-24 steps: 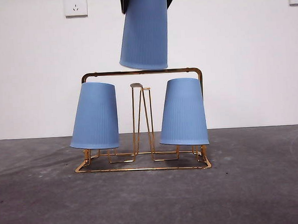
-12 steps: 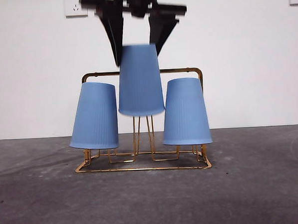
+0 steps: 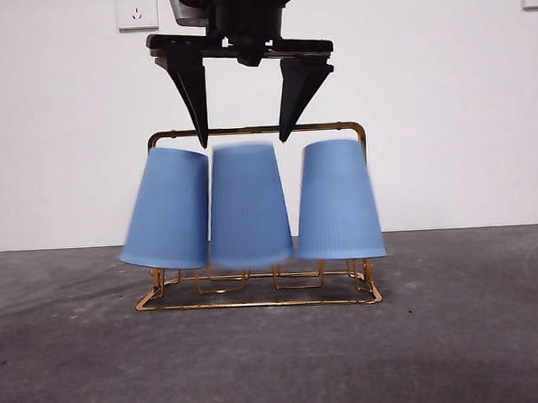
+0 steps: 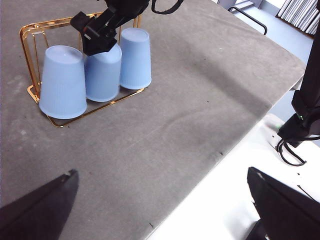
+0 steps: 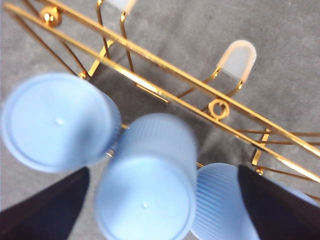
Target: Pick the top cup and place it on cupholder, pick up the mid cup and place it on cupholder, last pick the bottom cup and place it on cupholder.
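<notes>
Three blue cups stand upside down in a row on the gold wire cupholder (image 3: pixel 328 125). The middle cup (image 3: pixel 249 207) looks blurred and sits between the left cup (image 3: pixel 166 211) and the right cup (image 3: pixel 339 202), close against both. My right gripper (image 3: pixel 243 140) hangs open just above the middle cup, its jaws clear of it. In the right wrist view the middle cup (image 5: pixel 147 185) lies between the open jaws of the right gripper (image 5: pixel 164 170), beside the cupholder's bar (image 5: pixel 165 65). My left gripper (image 4: pixel 161 172) waits open far from the cupholder (image 4: pixel 30 35), with nothing in it.
The cupholder stands on a dark grey table (image 3: pixel 457 336) before a white wall with two sockets (image 3: pixel 136 10). In the left wrist view the table's edge (image 4: pixel 235 130) runs diagonally, with a white surface and black equipment (image 4: pixel 305 115) beyond it.
The right gripper brought the third cup down from above the arched bar onto the middle of the cupholder and opened, letting it go. The side cups shifted slightly outward.
</notes>
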Controlling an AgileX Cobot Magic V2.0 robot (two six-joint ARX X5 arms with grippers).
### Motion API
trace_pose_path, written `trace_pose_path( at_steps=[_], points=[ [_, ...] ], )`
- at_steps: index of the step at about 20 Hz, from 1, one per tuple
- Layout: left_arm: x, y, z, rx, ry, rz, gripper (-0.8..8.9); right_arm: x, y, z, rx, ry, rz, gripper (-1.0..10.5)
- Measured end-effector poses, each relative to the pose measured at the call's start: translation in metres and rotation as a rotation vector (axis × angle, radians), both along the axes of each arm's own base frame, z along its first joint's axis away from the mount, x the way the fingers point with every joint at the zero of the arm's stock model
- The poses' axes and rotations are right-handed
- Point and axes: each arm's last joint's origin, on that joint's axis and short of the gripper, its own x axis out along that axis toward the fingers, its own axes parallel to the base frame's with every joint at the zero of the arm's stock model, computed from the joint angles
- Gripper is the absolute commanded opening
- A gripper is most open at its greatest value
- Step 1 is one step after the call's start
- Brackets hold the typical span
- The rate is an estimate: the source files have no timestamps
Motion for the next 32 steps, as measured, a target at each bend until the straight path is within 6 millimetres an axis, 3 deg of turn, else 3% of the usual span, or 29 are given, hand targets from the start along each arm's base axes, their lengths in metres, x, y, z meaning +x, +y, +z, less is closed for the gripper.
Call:
trace_pose_path(
  at_steps=[3, 6, 9, 12, 15, 18, 22, 26, 27, 28, 29, 31, 32],
  points=[
    [0.000, 0.000, 0.000, -0.003, -0.003, 0.000, 6.24, -0.016, -0.016, 0.030, 0.012, -0.030, 0.023, 5.0],
    [0.000, 0.000, 0.000, -0.004, -0.002, 0.005, 6.25, -0.056, -0.060, 0.086, -0.006, -0.080, 0.008, 5.0],
    [0.001, -0.001, 0.002, -0.028, 0.002, 0.019, 6.25, -0.084, -0.090, 0.112, -0.021, -0.187, -0.031, 5.0],
    [0.002, -0.001, 0.004, -0.062, 0.005, 0.043, 6.24, -0.119, -0.121, 0.100, -0.058, -0.167, -0.015, 5.0],
    [0.004, 0.000, 0.006, -0.071, -0.014, 0.117, 6.24, -0.166, -0.170, 0.080, -0.063, -0.160, -0.008, 5.0],
    [0.005, 0.001, 0.006, -0.061, -0.026, 0.167, 6.22, -0.210, -0.212, 0.053, 0.051, -0.138, 0.059, 4.9],
    [0.009, -0.003, 0.004, -0.081, -0.040, 0.169, 6.20, -0.242, -0.238, 0.033, 0.385, -0.271, 0.201, 4.9],
    [0.026, -0.021, -0.015, -0.102, -0.038, 0.158, 6.11, -0.258, -0.255, 0.016, 0.400, -0.310, 0.194, 4.9],
    [0.031, -0.026, -0.025, -0.091, -0.019, 0.157, 5.82, -0.258, -0.256, 0.014, 0.396, -0.314, 0.189, 4.9],
    [0.036, -0.031, -0.037, -0.070, 0.008, 0.160, 4.93, -0.259, -0.257, 0.012, 0.396, -0.316, 0.187, 4.9],
    [0.039, -0.034, -0.047, -0.046, 0.034, 0.163, 3.34, -0.259, -0.257, 0.012, 0.396, -0.316, 0.187, 4.2],
    [0.041, -0.037, -0.056, -0.020, 0.065, 0.164, -0.22, -0.259, -0.257, 0.012, 0.397, -0.316, 0.188, -0.1],
    [0.042, -0.037, -0.058, -0.017, 0.070, 0.165, 0.32, -0.259, -0.257, 0.012, 0.397, -0.316, 0.187, 0.3]
  ],
)
